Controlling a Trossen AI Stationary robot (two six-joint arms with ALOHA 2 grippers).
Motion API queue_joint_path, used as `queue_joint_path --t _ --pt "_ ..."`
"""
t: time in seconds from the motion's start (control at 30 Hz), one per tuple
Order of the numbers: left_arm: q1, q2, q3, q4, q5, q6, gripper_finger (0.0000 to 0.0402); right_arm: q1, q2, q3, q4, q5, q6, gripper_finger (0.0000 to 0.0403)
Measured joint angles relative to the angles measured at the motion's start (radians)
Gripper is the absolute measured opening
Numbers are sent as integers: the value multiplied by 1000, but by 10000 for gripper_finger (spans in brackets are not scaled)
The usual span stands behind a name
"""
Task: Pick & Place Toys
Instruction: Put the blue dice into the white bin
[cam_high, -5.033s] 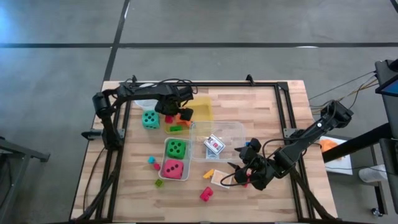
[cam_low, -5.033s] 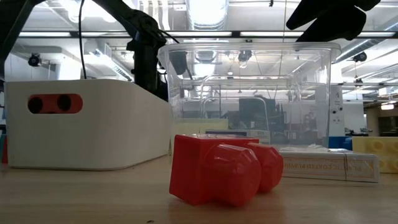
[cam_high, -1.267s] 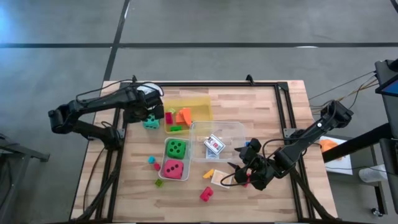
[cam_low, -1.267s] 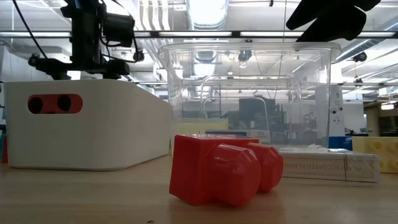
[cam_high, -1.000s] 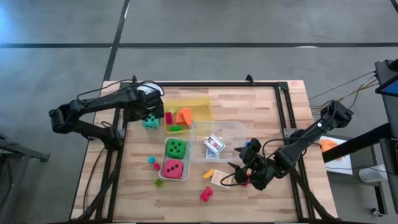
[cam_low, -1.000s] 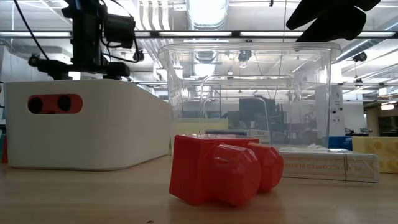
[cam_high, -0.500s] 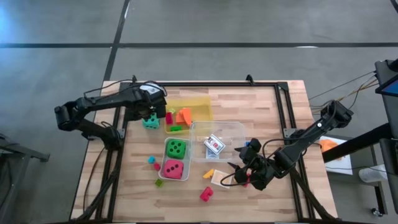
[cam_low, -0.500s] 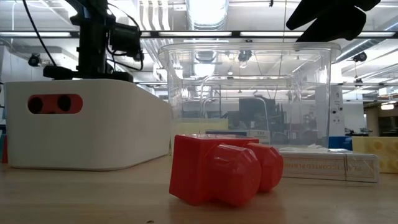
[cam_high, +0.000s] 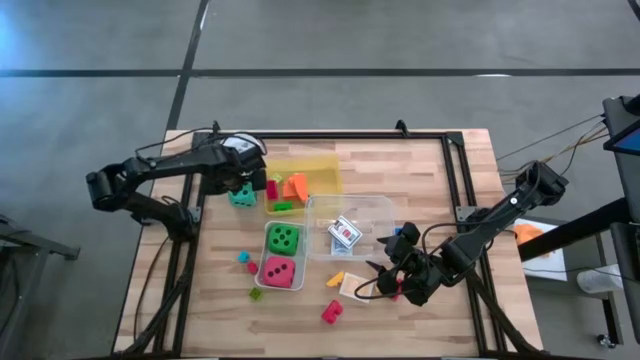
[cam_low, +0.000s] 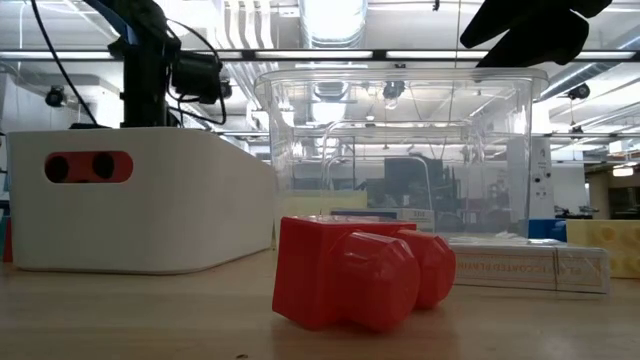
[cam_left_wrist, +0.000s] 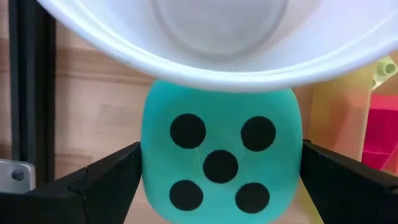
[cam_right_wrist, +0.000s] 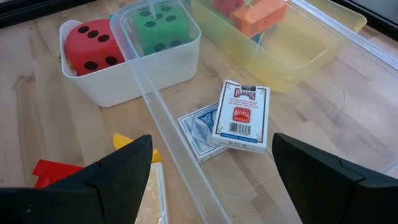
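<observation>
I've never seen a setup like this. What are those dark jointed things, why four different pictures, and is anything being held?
They are two robot arms at a wooden table, each ending in a two-finger gripper. One camera looks straight down, one sits at table height, and one rides on each wrist. The left gripper is open, its fingers on either side of a teal die but not yet closed on it; a white cup is just beyond. The right gripper waits open near the table's front, holding nothing. Nearby are a clear box with card packs, a yellow tray with small blocks, a white bin holding a green die and a red die, and loose blocks.
</observation>
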Motion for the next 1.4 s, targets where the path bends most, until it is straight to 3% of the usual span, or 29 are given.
queue_joint_path --t 0.83,1.07,1.4 --pt "19 2 -104 147 29 14 398 0 0 0 0 0 0 325" --pt "19 1 -104 149 54 14 338 0 0 0 0 0 0 325" --pt "19 0 -104 148 76 -37 336 0 0 0 0 0 0 325"
